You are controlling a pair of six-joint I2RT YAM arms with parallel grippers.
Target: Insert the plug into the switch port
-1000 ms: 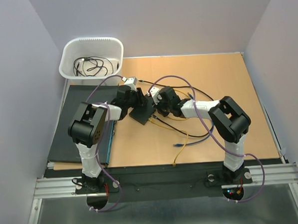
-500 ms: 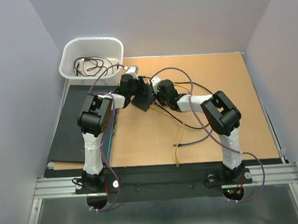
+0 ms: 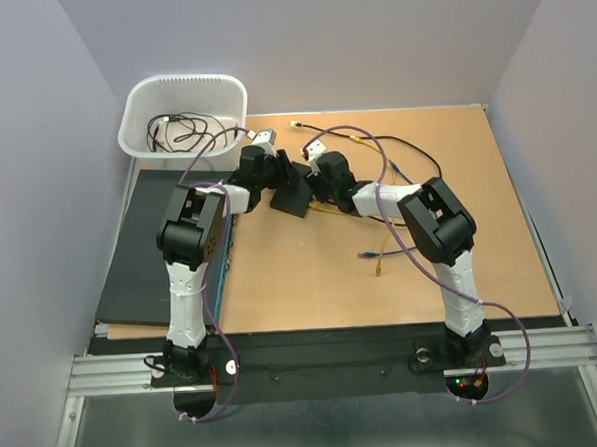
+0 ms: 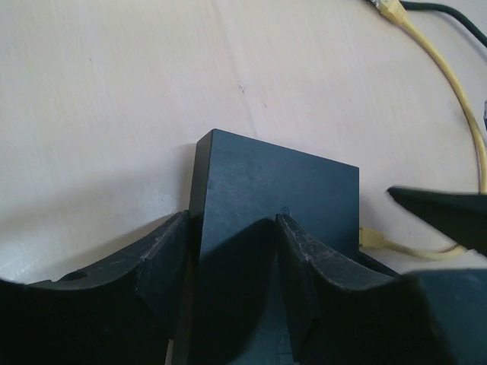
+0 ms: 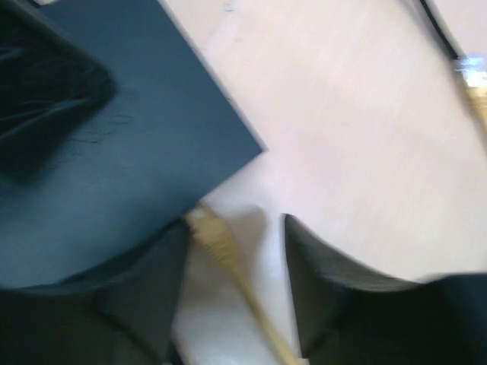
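Note:
The black switch box (image 3: pixel 295 199) lies on the wooden table between both grippers. My left gripper (image 3: pixel 279 174) straddles the box's (image 4: pixel 274 182) left edge. One of its fingers (image 4: pixel 163 258) is against the side and the other rests over the top face, so its (image 4: pixel 231 218) grip is unclear. My right gripper (image 5: pixel 236 224) stands open. The yellow plug (image 5: pixel 202 224) lies between its fingers, close to the left one and apart from the right one. The plug's tip meets the box's (image 5: pixel 114 152) edge, and it also shows in the left wrist view (image 4: pixel 369 237). The switch port itself is hidden.
A white bin (image 3: pixel 182 109) holding dark cables stands at the far left. A black mat (image 3: pixel 140 262) lies along the left side. Loose black and yellow cables (image 3: pixel 405 163) loop behind the right arm. Yellow and blue cable ends (image 3: pixel 379 269) lie nearer the front.
My right jaws have opened off the yellow plug. Both grippers and the box shifted toward the far side, and the loose cables swung farther back.

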